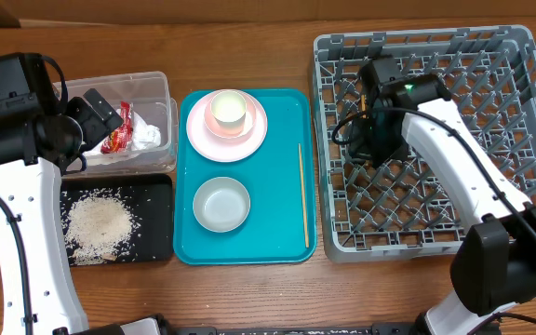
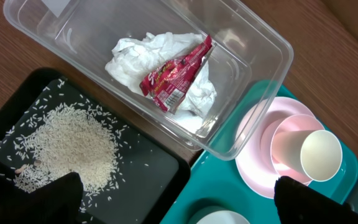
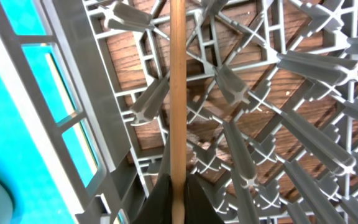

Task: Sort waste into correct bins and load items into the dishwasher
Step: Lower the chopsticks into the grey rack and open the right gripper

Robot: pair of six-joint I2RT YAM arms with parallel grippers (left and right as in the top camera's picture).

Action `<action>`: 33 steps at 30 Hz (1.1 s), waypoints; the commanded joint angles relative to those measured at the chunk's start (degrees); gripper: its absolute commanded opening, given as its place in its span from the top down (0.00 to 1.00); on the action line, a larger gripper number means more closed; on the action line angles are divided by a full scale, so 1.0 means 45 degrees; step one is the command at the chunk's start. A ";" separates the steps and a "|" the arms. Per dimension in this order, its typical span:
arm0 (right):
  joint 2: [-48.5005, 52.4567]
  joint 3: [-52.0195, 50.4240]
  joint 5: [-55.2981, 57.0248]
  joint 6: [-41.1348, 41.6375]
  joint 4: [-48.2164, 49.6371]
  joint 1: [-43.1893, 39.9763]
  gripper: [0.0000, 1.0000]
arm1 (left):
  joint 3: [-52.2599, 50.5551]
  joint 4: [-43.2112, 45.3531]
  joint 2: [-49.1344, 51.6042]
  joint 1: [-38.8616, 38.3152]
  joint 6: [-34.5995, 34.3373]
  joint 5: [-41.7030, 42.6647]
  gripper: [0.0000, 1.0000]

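Chopstick (image 3: 178, 93): thin, straight, pale wood, clamped at one end between the right fingers (image 3: 160, 198) and running forward from them over the pegs of the grey rack (image 3: 247, 124). It is best lowered flat between peg rows before release, and it seems clear of them, though depth is uncertain. The left fingers (image 2: 55, 199), spread wide, hang above the clear plastic box.

Only one piece of furniture is seen: a wooden table (image 1: 249, 46), by whose top the whole overhead view is filled. The wood is a warm mid-brown, and a darker grain is run across it from left to right. It is lit evenly from above, and only soft, short shadows are cast on it. The same brown top is shown in both wrist views.
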 commanded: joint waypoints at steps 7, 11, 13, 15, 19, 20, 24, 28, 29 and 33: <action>-0.1355 0.0423 0.0044 -0.0311 0.0058 -0.0029 0.96 | 0.0223 0.0019 -0.0189 -0.0078 0.0107 -0.0165 0.00; -0.1525 0.0423 0.0068 -0.0665 0.0257 -0.0024 0.96 | 0.0223 0.0015 -0.0189 -0.0078 0.0107 -0.0165 0.00; -0.1452 0.0413 0.0073 -0.0743 0.0408 -0.0024 0.96 | 0.0223 0.0015 -0.0189 -0.0078 0.0107 -0.0165 0.00; -0.1321 0.0359 0.0073 -0.0962 0.0748 -0.0024 0.96 | 0.0223 0.0015 -0.0189 -0.0078 0.0112 -0.0165 0.00; -0.1122 0.0160 0.0073 -0.1030 0.1185 -0.0024 0.96 | 0.0223 0.0015 -0.0189 -0.0078 0.0112 -0.0165 0.00; -0.1112 0.0063 0.0078 -0.1035 0.1311 -0.0029 0.96 | 0.0223 0.0015 -0.0189 -0.0078 0.0107 -0.0165 0.00; -0.1112 -0.0500 0.0146 -0.1078 0.2021 -0.0029 0.96 | 0.0223 0.0015 -0.0189 -0.0078 0.0112 -0.0165 0.00; -0.1112 -0.1146 0.0170 -0.1316 0.2691 -0.0029 0.96 | 0.0223 0.0015 -0.0189 -0.0078 0.0107 -0.0165 0.00; -0.1112 -0.1277 0.0185 -0.1336 0.2807 -0.0029 0.96 | 0.0223 0.0015 -0.0189 -0.0078 0.0112 -0.0165 0.00; -0.1112 -0.1574 0.0461 -0.1365 0.3011 -0.0029 0.82 | 0.0223 0.0019 -0.0189 -0.0078 0.0107 -0.0165 0.00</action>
